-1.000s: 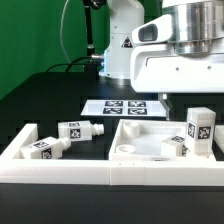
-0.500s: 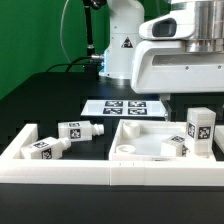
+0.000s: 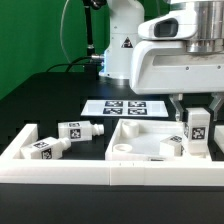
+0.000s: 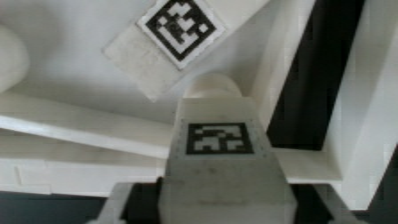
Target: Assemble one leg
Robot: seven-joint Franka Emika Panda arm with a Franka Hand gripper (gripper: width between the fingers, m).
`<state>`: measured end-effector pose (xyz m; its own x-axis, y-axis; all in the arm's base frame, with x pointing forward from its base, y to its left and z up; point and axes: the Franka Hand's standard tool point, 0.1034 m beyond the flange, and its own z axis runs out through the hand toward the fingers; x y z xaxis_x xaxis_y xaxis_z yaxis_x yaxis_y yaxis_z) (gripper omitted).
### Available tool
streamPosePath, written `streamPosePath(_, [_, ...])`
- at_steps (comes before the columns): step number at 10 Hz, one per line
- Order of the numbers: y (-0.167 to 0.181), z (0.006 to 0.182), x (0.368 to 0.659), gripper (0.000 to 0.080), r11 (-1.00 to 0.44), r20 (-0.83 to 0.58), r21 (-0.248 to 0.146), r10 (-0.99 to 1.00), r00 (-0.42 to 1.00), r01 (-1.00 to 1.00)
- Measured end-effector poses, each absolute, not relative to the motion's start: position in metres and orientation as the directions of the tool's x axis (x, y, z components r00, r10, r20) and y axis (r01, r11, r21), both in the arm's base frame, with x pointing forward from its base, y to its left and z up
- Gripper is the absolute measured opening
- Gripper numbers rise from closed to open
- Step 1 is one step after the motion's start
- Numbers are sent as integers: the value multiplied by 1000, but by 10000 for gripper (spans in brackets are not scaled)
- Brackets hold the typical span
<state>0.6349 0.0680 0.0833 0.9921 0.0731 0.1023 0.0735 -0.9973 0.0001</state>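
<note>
A white leg (image 3: 198,128) with square tags stands upright in the right corner of the wide white panel (image 3: 135,133). My gripper (image 3: 197,112) has its fingers on either side of the leg's upper part, and it is closed on the leg. In the wrist view the leg (image 4: 222,150) fills the space between the fingers, and a dark strip runs along each side of it. Another leg (image 3: 175,146) lies in the panel beside it. Two more legs (image 3: 78,130) (image 3: 47,147) lie at the exterior view's left.
The marker board (image 3: 125,106) lies on the black table behind the panel. A white raised wall (image 3: 60,172) runs along the front and left. The robot's base (image 3: 125,40) stands at the back.
My gripper has closed, and its fingers now flank the upright leg. The leg and the panel have shifted slightly; the two legs at the exterior view's left stay where they were.
</note>
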Motion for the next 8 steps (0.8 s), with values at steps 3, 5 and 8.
streamPosePath(3, [71, 82, 638, 288, -979, 149, -49, -205, 967, -200])
streamPosePath(5, [74, 82, 637, 288, -878, 149, -115, -477, 866, -464])
streamPosePath(8, [76, 81, 636, 288, -615, 71, -192, -786, 614, -765])
